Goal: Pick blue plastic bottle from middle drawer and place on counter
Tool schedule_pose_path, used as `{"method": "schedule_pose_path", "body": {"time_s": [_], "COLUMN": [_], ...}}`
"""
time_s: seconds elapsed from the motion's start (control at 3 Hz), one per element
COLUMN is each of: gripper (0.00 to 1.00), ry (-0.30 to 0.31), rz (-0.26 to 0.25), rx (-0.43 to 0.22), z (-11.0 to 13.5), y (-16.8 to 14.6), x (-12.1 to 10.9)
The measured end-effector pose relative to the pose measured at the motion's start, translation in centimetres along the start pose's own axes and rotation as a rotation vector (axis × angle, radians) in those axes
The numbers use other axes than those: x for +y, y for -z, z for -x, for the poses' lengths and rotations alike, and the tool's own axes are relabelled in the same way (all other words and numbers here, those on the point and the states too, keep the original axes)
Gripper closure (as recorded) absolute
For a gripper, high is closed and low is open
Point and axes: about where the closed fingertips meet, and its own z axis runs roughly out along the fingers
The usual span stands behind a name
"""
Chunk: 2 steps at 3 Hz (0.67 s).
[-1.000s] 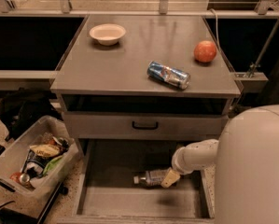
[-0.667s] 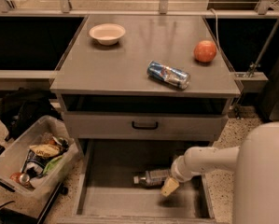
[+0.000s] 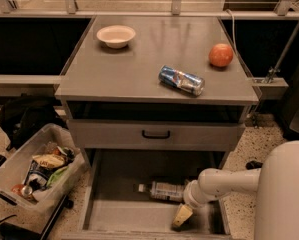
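Movement since the earlier views is mostly in the arm: the pincer [image 3: 183,215], which then sat against the right end of the blue plastic bottle [image 3: 161,190], now hangs nearer the open front of the middle drawer [image 3: 116,211], and the robot's white body has shifted toward the right edge of the view, leaving more of the forearm showing. The bottle lies slightly left and back of where it lay, on its side on the drawer floor, white cap pointing left. The pincer is just beside the bottle's right end, on the side toward the drawer front, its tan tip angled down at the floor and apart from the bottle; whether it is released or clenched cannot be told. Up on the worktop [image 3: 139,59] a pale bowl [image 3: 116,35], a red apple [image 3: 221,55] and a blue drink can [image 3: 181,80] on its side sit well apart from one another
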Motion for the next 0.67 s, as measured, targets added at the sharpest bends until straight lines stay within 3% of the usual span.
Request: {"method": "schedule_pose_path", "body": {"time_s": [0.67], "gripper": [0.0], "ry": [0.031], "rz": [-0.022], "rx": [-0.004], "z": [1.1], "y": [0.7], "x": [0.6]}}
